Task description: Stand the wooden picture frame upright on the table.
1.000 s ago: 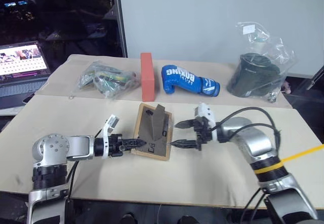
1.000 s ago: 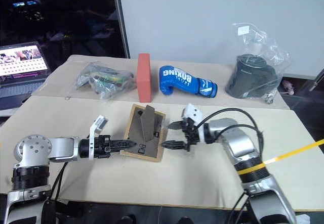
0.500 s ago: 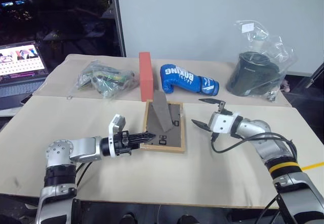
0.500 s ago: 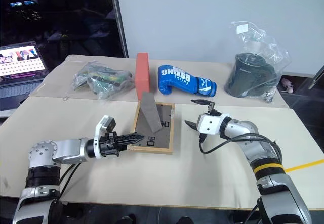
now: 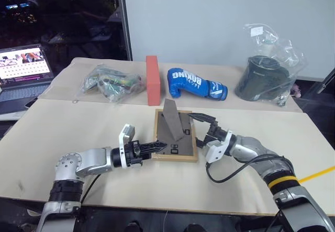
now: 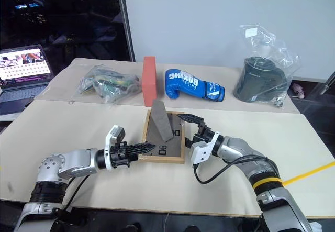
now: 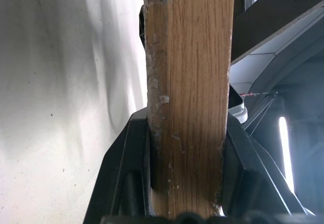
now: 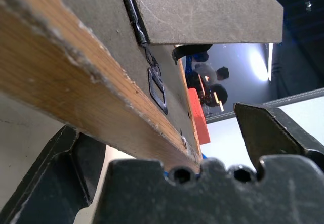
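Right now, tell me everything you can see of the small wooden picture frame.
The small light-wood picture frame is held up off the pale beige table, brown-grey backing showing, with small clips and its easel stand folded out and raised. The left end effector is shut on its near-left edge. The right end effector straddles its right edge, jaws open.

Legible txt: white caps "BOXING" on blue padded boxing glove (image 5: pixel 196 84), lying just right of upright red-orange brick block (image 5: pixel 152 73). 2nd smaller white line below it, unreadable. Laptop screen (image 5: pixel 26 63) far left: txt too small.
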{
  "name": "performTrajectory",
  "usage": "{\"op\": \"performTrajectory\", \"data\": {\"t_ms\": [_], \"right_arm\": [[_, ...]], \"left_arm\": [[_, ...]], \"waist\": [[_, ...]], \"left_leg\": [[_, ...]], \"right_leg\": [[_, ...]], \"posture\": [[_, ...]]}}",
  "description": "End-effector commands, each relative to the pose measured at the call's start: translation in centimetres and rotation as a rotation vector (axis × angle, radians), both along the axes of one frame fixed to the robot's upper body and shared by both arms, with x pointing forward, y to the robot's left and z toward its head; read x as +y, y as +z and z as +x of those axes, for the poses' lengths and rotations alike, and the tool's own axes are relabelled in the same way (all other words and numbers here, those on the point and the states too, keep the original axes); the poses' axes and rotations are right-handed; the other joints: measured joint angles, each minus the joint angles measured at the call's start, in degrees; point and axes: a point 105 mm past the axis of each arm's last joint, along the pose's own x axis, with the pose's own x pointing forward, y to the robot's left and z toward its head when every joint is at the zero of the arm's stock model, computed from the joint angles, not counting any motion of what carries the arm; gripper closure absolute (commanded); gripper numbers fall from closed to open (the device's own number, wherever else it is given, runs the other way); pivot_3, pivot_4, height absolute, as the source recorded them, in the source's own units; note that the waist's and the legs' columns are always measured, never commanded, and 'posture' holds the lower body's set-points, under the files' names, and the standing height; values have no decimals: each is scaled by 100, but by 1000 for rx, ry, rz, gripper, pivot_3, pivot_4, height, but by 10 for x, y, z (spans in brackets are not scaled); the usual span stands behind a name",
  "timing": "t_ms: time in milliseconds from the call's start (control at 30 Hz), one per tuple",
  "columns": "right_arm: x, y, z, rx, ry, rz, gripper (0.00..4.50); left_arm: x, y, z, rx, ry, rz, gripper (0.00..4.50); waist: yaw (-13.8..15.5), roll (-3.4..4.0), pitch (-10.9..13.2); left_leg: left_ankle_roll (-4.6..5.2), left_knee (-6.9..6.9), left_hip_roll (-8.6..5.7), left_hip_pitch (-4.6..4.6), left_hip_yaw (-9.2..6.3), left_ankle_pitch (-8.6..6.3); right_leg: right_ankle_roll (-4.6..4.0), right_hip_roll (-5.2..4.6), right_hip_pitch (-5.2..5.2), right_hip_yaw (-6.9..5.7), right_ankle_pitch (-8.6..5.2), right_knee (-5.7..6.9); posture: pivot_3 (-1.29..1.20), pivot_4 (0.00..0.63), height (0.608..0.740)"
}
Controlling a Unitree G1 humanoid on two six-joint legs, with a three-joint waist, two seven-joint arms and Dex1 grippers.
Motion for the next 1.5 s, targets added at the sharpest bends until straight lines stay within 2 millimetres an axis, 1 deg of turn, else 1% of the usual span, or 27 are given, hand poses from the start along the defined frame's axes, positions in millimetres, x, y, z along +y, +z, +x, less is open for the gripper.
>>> {"op": "performTrajectory", "data": {"t_ms": [33,67,167,233,300,333,367,400,467,500,533,567,600,633,700,733,767,833,867,933,1000,1033,1133,1200,1333,1400,1500], "right_arm": [[0,19,-1,-54,31,40,1317],[0,19,-2,-54,33,40,1699],[-1,19,-3,-54,43,42,2619],[-1,19,-4,-52,47,41,2654],[-3,19,-4,-46,48,41,2668],[-3,18,-4,-41,50,40,2706],[-4,18,-4,-39,51,39,2991],[-4,18,-3,-29,50,44,3194],[-5,23,-1,4,41,88,3246],[-5,26,0,14,40,105,3246],[-5,30,1,25,38,127,3246],[-5,33,2,33,37,140,3246],[-6,35,4,62,28,164,3246],[-6,37,10,127,14,202,3246],[-8,39,22,314,-8,304,3248],[-8,38,27,430,-3,355,3250],[-8,38,32,538,-2,411,3250],[-19,48,50,745,-22,671,3251],[-24,49,56,837,-31,761,3251],[-30,46,64,966,-52,848,3251],[-36,41,71,1080,-83,921,3251],[-37,36,73,1174,-92,960,3252],[-38,23,74,1343,-127,988,3252],[-38,14,72,1413,-174,960,3253],[-25,1,55,1585,-146,871,3255],[-21,-3,49,1628,-144,843,3256],[-16,-9,40,1710,-140,818,3257]], "left_arm": [[7,6,-2,-34,-6,57,3365],[10,6,-1,-35,2,78,3365],[15,5,-3,-42,5,125,3365],[18,4,-4,-43,4,142,3365],[24,4,-6,-64,0,175,2361],[27,4,-5,-63,10,183,2154],[28,4,-4,-61,18,188,1702],[30,4,-2,-80,34,205,1360],[37,10,3,-138,83,231,524],[43,12,6,-189,119,279,172],[54,15,15,-275,197,362,13],[62,18,20,-343,248,422,0],[72,31,27,-450,314,433,0],[83,47,28,-566,362,422,0],[98,76,25,-820,431,430,0],[102,85,22,-907,454,424,0],[104,88,19,-956,453,412,0],[108,80,17,-988,428,464,0],[111,77,18,-1016,432,493,0],[115,73,22,-1030,456,528,0],[115,73,23,-1070,459,551,0],[112,69,22,-1091,443,573,0],[106,58,18,-1114,386,624,0],[103,47,13,-1107,322,663,0],[101,40,11,-1097,302,671,0],[100,38,12,-1090,299,669,0],[89,32,5,-1084,231,649,0]], "waist": [[-6,0,0],[-10,0,0],[-10,0,0],[-7,0,0],[-17,-1,1],[-27,-1,1],[-29,-1,1],[-27,-1,1],[-20,-2,1],[-18,-4,2],[-18,-4,2],[-28,-4,2],[-37,-3,3],[-52,-3,3],[-82,0,4],[-84,0,4],[-67,0,5],[-31,1,5],[-15,2,6],[20,5,8],[58,5,8],[66,5,8],[72,6,8],[47,6,9],[1,8,10],[-14,8,10],[-21,8,10]], "left_leg": [[0,0,0,0,0,0],[0,0,0,1,0,0],[0,0,-1,2,0,0],[0,0,0,2,0,0],[0,-1,0,2,0,0],[0,-2,0,1,-1,0],[0,-2,0,3,0,0],[0,-3,0,5,0,0],[0,-2,-3,5,1,0],[0,-2,-2,4,1,0],[0,-2,-2,2,0,0],[0,-3,-2,2,0,0],[0,-5,-1,2,1,0],[-1,-8,-1,3,1,0],[-3,-16,0,9,6,2],[-3,-21,1,12,6,2],[-4,-22,2,12,6,2],[-4,-19,2,9,5,2],[-3,-19,2,9,5,2],[-2,-17,1,3,6,2],[1,-16,1,-6,4,0],[2,-16,2,-11,5,-1],[2,-20,3,-32,5,-1],[3,-21,4,-44,6,-1],[4,-20,4,-64,8,-1],[4,-17,5,-63,7,-1],[4,-12,5,-64,8,-1]], "right_leg": [[0,0,0,0,0,1],[0,0,0,0,0,1],[0,-1,1,0,0,1],[0,-1,1,-1,0,1],[0,-1,1,-1,0,1],[0,0,0,-1,0,1],[0,-1,0,-1,0,2],[0,-1,1,-1,0,1],[0,-4,3,-1,-1,0],[0,-4,4,-1,-1,-1],[0,-4,3,-3,-1,-2],[0,-4,3,-3,-1,-2],[-2,-3,1,-2,-1,-2],[-2,-3,1,-2,-1,-2],[-7,-3,0,-1,-1,-1],[-9,-3,1,0,-2,-1],[-10,-4,3,-1,-2,-2],[-9,-4,5,-3,-2,-3],[-9,-4,6,-4,-3,-4],[-7,-7,2,-5,-4,-5],[-6,-7,-2,-11,-5,-11],[-5,-7,-6,-11,-6,-12],[-6,-6,-32,-11,-6,-9],[-7,-5,-48,-10,-6,-6],[-8,-4,-76,-8,-6,5],[-8,-4,-75,-9,-6,6],[-7,-4,-72,-9,-6,4]], "posture": [[0,150,730],[0,150,730],[0,150,730],[0,150,730],[0,150,730],[0,150,730],[0,150,730],[0,150,730],[0,150,730],[0,150,730],[0,150,730],[0,150,730],[0,150,730],[0,150,730],[0,150,730],[0,150,730],[0,150,730],[0,150,730],[0,150,730],[0,150,730],[0,150,730],[0,150,730],[0,150,730],[0,150,730],[0,150,730],[0,150,730],[0,150,730]]}}
